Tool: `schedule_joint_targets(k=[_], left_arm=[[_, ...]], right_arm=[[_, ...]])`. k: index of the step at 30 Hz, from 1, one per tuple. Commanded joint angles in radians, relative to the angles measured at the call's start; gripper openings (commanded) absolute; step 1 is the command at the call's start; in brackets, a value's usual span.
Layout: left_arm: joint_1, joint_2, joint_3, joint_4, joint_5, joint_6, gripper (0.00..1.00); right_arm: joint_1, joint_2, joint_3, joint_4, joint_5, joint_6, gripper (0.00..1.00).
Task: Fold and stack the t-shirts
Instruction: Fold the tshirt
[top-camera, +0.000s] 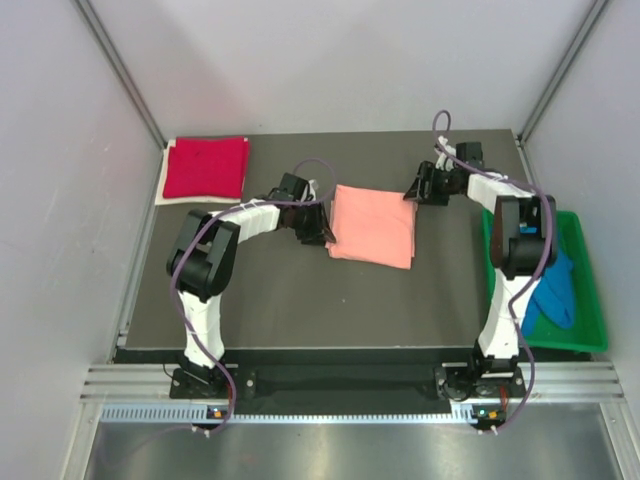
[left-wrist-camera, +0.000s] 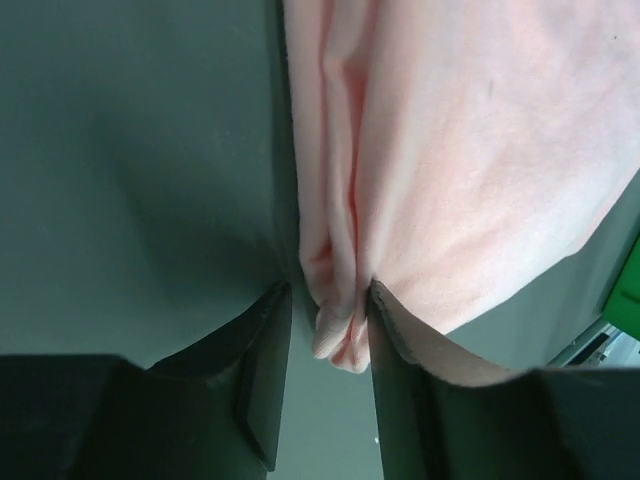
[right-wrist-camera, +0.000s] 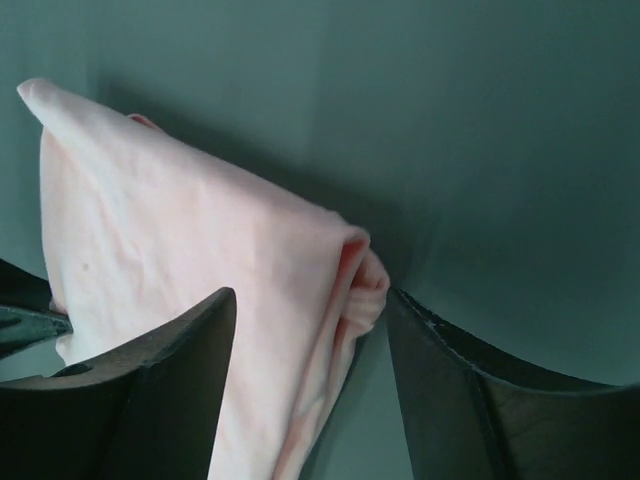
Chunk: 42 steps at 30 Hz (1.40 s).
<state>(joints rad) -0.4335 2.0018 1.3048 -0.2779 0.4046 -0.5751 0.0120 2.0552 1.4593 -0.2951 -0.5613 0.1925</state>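
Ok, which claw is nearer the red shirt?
Left. The left claw is right of the red shirt, at the pink shirt's left edge; the right claw is past its right edge.

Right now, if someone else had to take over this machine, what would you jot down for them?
Left claw: fingers on either side of a bunched fold at the salmon-pink t-shirt's left edge. I cannot tell whether it is gripping.
Right claw: fingers astride that shirt's far right corner, grip also unclear.
Things: the pink shirt is folded mid-table. The crimson-red t-shirt is folded at the far left corner. The bright blue t-shirt is crumpled in the green tray on the right.
Done: red and pink are folded.
Left: stack pink, probably on red, then fold and stack blue.
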Motion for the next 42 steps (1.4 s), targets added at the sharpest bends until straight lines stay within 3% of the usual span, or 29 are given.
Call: schedule_joint_targets(k=[1,4,5,7,8,9,13,16,17,19,21,22,23,25,28,30,31,34,42], left_arm=[[-0.001,0.009,-0.016,0.085,0.060,0.021,0.40],[-0.001,0.026,-0.022,0.085,0.065,0.021,0.19],[-0.001,0.026,-0.029,0.089,0.065,0.018,0.10],[-0.001,0.017,-0.062,0.106,0.065,0.005,0.03],[-0.001,0.012,-0.073,0.115,0.057,-0.003,0.01],[-0.001,0.008,-0.082,0.114,0.039,-0.011,0.00],[0.002,-0.011,-0.142,0.134,-0.004,-0.075,0.00],[0.007,-0.023,-0.156,0.166,0.023,-0.127,0.00],[0.007,-0.024,-0.147,0.166,0.037,-0.134,0.06],[0.009,-0.034,-0.109,0.145,0.048,-0.129,0.30],[0.019,-0.041,-0.069,0.102,0.042,-0.111,0.42],[0.028,-0.038,-0.027,0.089,0.042,-0.085,0.56],[0.048,-0.037,-0.006,0.074,0.036,-0.071,0.59],[0.070,-0.023,0.051,0.066,0.017,-0.031,0.62],[0.108,0.021,0.128,0.068,0.034,0.018,0.63],[0.113,0.061,0.169,0.075,0.022,0.049,0.63],[0.116,0.080,0.180,0.088,0.036,0.055,0.63],[0.116,0.146,0.232,0.091,0.091,0.054,0.64],[0.108,0.195,0.188,0.244,0.149,0.015,0.65]], right_arm=[[-0.004,0.089,0.088,0.053,-0.078,-0.007,0.60],[-0.004,0.150,0.127,0.100,-0.088,0.037,0.50],[-0.004,0.158,0.128,0.118,-0.088,0.079,0.37],[-0.038,0.171,0.119,0.187,-0.071,0.128,0.24],[-0.043,0.172,0.098,0.215,-0.065,0.148,0.08],[-0.044,0.168,0.084,0.246,-0.057,0.188,0.01],[-0.052,0.151,0.049,0.319,0.021,0.257,0.00],[-0.049,0.158,0.053,0.336,-0.018,0.265,0.00],[-0.049,0.158,0.064,0.335,-0.037,0.263,0.07],[-0.049,0.152,0.075,0.318,-0.098,0.257,0.17],[-0.047,0.131,0.072,0.298,-0.117,0.240,0.32],[-0.047,0.100,0.067,0.297,-0.118,0.233,0.41],[-0.047,0.082,0.053,0.295,-0.115,0.217,0.43],[-0.047,0.021,0.033,0.249,-0.104,0.203,0.48],[-0.046,-0.068,-0.029,0.243,-0.109,0.193,0.68],[-0.041,-0.111,-0.103,0.269,-0.104,0.205,0.71],[-0.035,-0.154,-0.128,0.275,-0.104,0.208,0.79],[-0.021,-0.232,-0.233,0.280,-0.092,0.211,0.90],[-0.020,-0.395,-0.384,0.277,-0.075,0.180,0.96]])
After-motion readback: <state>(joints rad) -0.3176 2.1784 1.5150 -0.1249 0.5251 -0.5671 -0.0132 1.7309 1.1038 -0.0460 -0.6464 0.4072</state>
